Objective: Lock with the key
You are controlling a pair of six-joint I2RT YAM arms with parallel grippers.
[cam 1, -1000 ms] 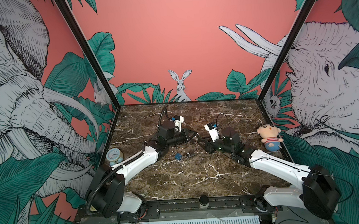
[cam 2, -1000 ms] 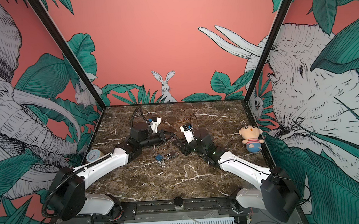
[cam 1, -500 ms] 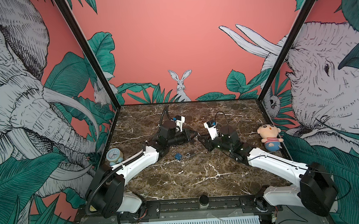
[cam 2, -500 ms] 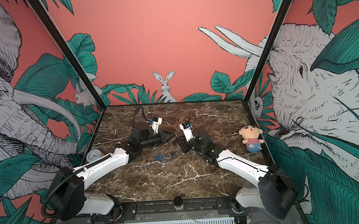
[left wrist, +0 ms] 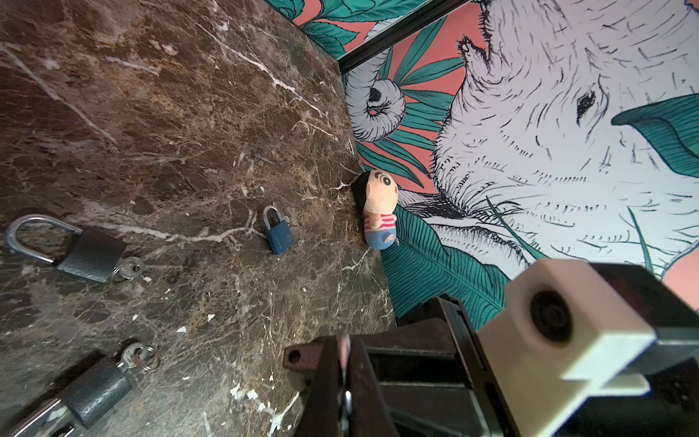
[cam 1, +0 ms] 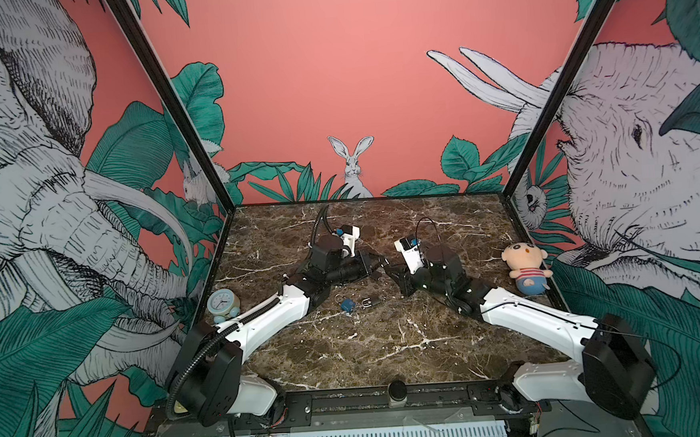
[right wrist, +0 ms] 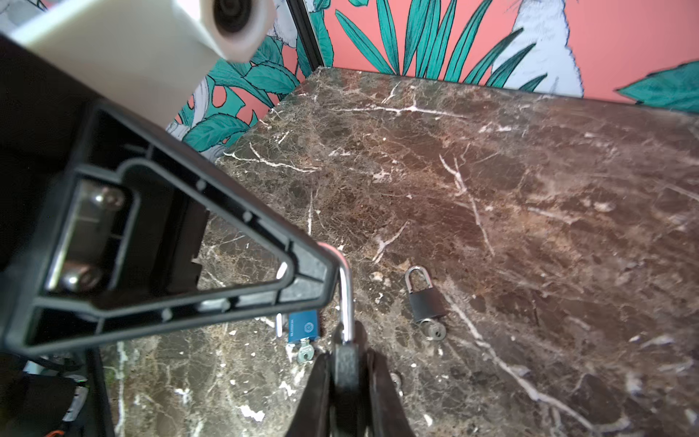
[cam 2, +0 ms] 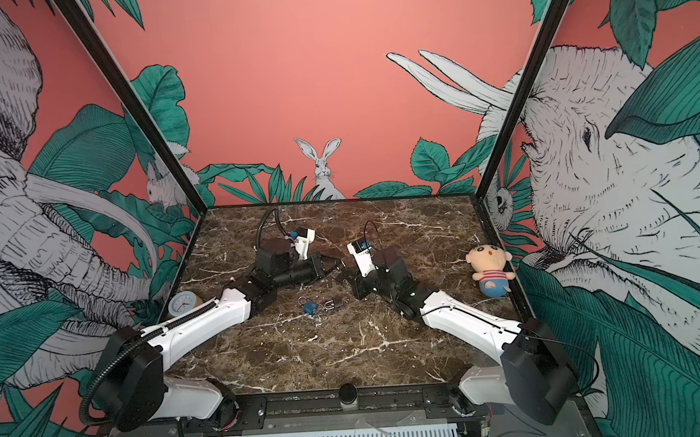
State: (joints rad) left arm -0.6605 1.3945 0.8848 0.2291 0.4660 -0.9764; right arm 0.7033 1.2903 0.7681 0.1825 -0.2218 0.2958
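Both grippers meet above the middle of the marble table (cam 1: 389,350). A black padlock (right wrist: 345,372) sits upright between my right gripper's (right wrist: 345,355) fingers, which are shut on its body. Its silver shackle (right wrist: 346,299) rises and bends in behind a finger (right wrist: 302,276) of my left gripper. In the left wrist view my left gripper (left wrist: 345,378) is shut on a thin strip of shiny metal, the shackle. This padlock's key is hidden. In both top views the left gripper (cam 1: 378,262) (cam 2: 338,264) and right gripper (cam 1: 389,269) (cam 2: 346,274) are tip to tip.
A blue padlock (cam 1: 347,305) (right wrist: 302,326) and a black padlock (cam 1: 371,301) (right wrist: 425,300), each with a key in it, lie just in front of the grippers. A plush doll (cam 1: 526,269) stands at the right wall, a small clock (cam 1: 222,304) at the left wall.
My right gripper has moved left to the left gripper's tip and closed on the padlock's body. The left arm has barely moved.
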